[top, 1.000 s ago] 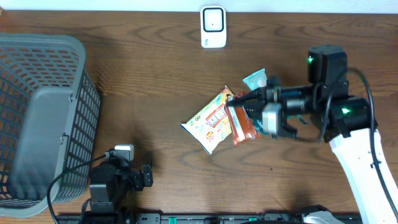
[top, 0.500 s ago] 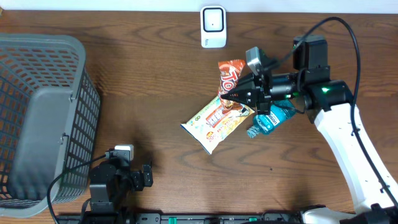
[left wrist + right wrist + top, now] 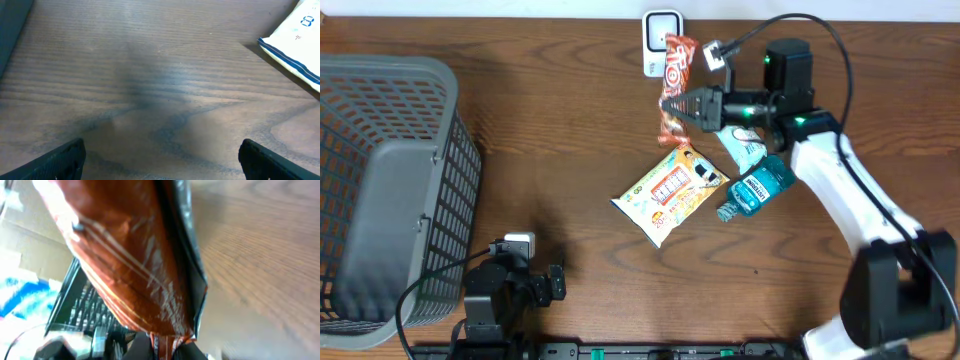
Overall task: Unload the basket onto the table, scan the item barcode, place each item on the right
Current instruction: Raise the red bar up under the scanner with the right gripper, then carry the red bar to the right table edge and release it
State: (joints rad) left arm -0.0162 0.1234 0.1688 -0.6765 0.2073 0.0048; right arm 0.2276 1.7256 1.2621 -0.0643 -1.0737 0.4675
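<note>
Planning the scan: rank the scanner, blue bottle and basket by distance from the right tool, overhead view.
1. White scanner, beside the right tool, at the table's far edge.
2. Blue bottle, nearer side, right.
3. Grey basket, far left.

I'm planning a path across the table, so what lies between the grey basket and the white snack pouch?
Nothing. In the overhead view, the stretch of wooden table between the basket and the white snack pouch is bare.
</note>
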